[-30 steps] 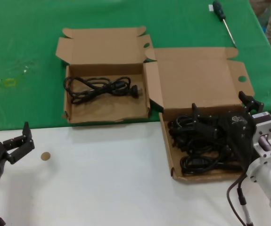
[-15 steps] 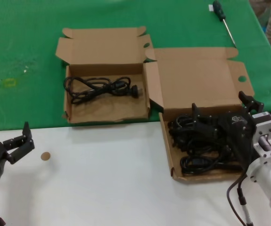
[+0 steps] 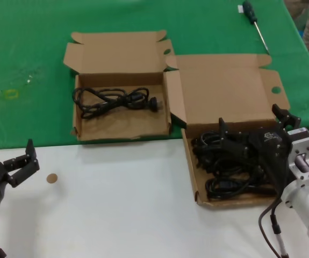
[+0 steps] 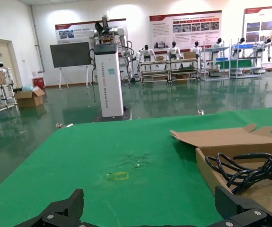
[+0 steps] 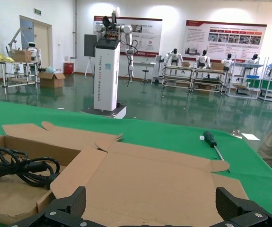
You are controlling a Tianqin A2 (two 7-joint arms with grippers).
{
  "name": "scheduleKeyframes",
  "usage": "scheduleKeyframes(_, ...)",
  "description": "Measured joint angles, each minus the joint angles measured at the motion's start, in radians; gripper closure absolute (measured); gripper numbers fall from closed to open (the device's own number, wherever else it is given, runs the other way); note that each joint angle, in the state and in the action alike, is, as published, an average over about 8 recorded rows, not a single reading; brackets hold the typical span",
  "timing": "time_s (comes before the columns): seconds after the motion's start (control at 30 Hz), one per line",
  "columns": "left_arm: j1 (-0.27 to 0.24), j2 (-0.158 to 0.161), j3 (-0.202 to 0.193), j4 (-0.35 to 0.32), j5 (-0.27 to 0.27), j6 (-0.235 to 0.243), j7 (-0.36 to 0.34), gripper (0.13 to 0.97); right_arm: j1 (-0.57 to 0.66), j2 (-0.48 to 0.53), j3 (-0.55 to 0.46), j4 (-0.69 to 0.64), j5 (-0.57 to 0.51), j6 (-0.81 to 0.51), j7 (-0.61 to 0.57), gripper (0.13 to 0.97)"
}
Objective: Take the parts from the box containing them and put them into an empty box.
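Observation:
The wider, shallow brown box (image 3: pixel 225 86) lies open at the right, and a tangled pile of black power cords (image 3: pixel 227 172) fills its tray. My right gripper (image 3: pixel 249 119) hangs open just over the back of that pile, gripping nothing; in the right wrist view its open fingers (image 5: pixel 151 201) frame the broad lid (image 5: pixel 150 175). The narrower, taller-walled box (image 3: pixel 116 56) stands open to the left with one looped cord (image 3: pixel 116 99) inside, also seen as the cord (image 4: pixel 249 172) in the left wrist view. My left gripper (image 3: pixel 22 158) is parked open at the near left over the white table.
A green-handled screwdriver (image 3: pixel 253 21) lies on the green cloth (image 3: pixel 25 54) at the far right. A small brown disc (image 3: pixel 51 178) sits on the white table near the left gripper. A yellow mark (image 3: pixel 9 94) is on the cloth at left.

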Motion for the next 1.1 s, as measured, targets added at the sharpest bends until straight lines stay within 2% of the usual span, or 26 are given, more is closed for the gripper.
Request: scheduleKeyframes(1.1, 0.0, 0.0, 0.0, 0.0, 0.0, 0.0, 0.0, 0.132, 0.0, 0.0, 0.0, 0.0, 0.0, 0.0, 0.0, 0.129)
